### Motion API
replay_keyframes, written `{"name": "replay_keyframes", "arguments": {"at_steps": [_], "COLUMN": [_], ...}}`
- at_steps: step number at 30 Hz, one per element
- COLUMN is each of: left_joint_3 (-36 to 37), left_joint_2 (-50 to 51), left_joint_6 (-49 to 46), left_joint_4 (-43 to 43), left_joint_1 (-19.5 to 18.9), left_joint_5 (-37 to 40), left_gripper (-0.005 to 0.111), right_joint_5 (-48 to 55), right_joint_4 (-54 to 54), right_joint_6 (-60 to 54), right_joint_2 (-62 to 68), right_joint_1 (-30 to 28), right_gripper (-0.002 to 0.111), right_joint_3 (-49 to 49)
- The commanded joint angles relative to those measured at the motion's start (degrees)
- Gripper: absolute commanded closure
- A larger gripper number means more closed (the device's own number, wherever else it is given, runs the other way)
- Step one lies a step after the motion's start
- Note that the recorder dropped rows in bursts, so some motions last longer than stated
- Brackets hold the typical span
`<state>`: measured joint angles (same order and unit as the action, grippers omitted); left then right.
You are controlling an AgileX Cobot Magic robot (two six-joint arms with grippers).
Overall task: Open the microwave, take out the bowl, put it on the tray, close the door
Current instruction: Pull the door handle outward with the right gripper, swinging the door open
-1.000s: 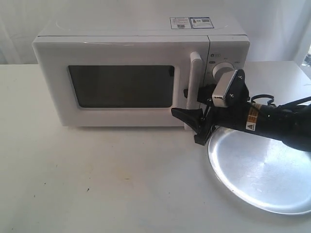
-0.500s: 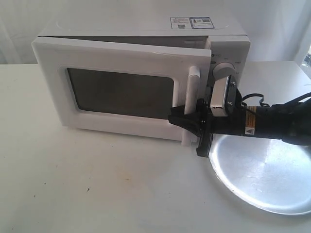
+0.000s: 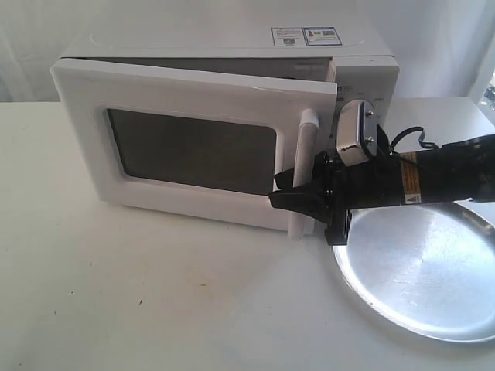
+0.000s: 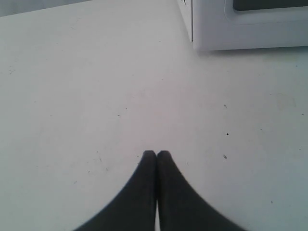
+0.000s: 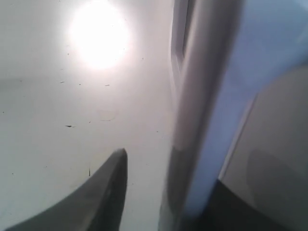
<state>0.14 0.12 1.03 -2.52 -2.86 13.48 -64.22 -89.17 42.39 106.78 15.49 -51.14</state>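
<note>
The white microwave (image 3: 232,45) stands at the back of the table. Its door (image 3: 193,97) with the dark window hangs ajar, hinged at the left, with a gap along the top and right. My right gripper (image 3: 298,195) is open and straddles the tall white handle (image 3: 303,166) low down: one finger (image 5: 108,192) is in front and the handle (image 5: 202,120) runs between the jaws. The silver tray (image 3: 425,270) lies at the front right, under the right arm. My left gripper (image 4: 156,155) is shut and empty above bare table, near a microwave (image 4: 240,29) corner. The bowl is hidden.
The white table (image 3: 155,294) stretches in front of the microwave. A black cable (image 3: 410,139) loops off the right arm beside the control panel and its knob (image 3: 357,104). A bright light reflection (image 5: 98,33) glares on the table in the right wrist view.
The door went from shut to ajar, its handle side swinging out toward the front. My right gripper stayed at the handle and moved with it; the arm now lies more level.
</note>
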Motion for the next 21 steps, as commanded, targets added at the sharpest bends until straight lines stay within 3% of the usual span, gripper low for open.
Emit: {"name": "replay_keyframes", "arguments": {"at_steps": [1, 5, 9, 14, 17, 19, 21], "left_joint_3": [-0.14, -0.14, -0.14, -0.14, -0.14, -0.14, -0.14], "left_joint_2": [-0.12, -0.12, -0.12, -0.12, -0.12, -0.12, -0.12], "left_joint_6": [0.20, 0.20, 0.20, 0.20, 0.20, 0.20, 0.20], "left_joint_4": [0.32, 0.32, 0.32, 0.32, 0.32, 0.32, 0.32], "left_joint_1": [0.24, 0.24, 0.24, 0.24, 0.24, 0.24, 0.24], "left_joint_5": [0.04, 0.04, 0.04, 0.04, 0.04, 0.04, 0.04], "left_gripper": [0.107, 0.107, 0.107, 0.107, 0.107, 0.107, 0.107], "right_joint_5": [-5.64, 13.91, 27.26, 23.95, 31.41, 40.62, 42.94], "right_joint_4": [-10.78, -10.78, -10.78, -10.78, -10.78, -10.78, -10.78], "right_joint_6": [6.81, 9.81, 14.80, 15.75, 21.58, 25.99, 25.99], "right_joint_2": [-0.74, -1.37, -2.24, -6.35, -8.85, -11.22, -12.59], "right_joint_1": [-0.14, -0.14, -0.14, -0.14, -0.14, -0.14, -0.14], "right_gripper": [0.076, 0.078, 0.078, 0.079, 0.091, 0.108, 0.108], "right_joint_3": [0.64, 3.37, 4.50, 4.50, 4.50, 4.50, 4.50]}}
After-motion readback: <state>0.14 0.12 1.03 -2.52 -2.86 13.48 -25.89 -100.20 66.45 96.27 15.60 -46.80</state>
